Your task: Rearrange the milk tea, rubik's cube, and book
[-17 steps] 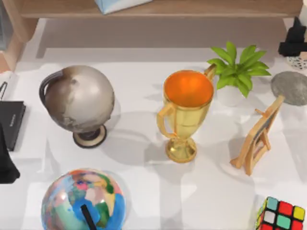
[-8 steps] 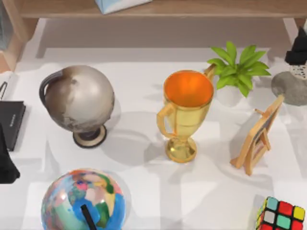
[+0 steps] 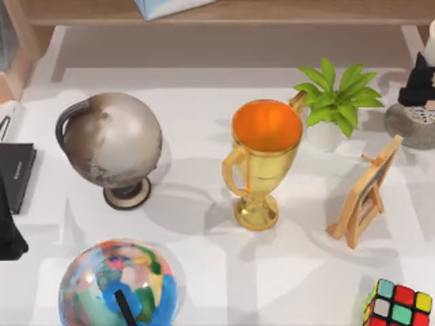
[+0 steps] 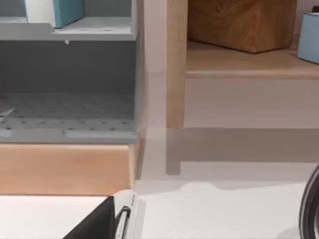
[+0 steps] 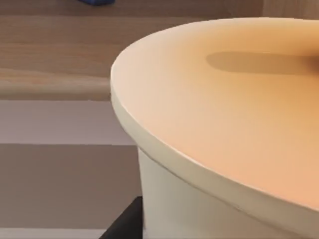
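Black right claw point(image 3: 416, 81) now lower

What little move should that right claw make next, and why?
Probably lower onto the grey disc: the right claw sits at the table's far right edge with the milk tea close under its camera, over that disc. The left claw is parked at the left edge.
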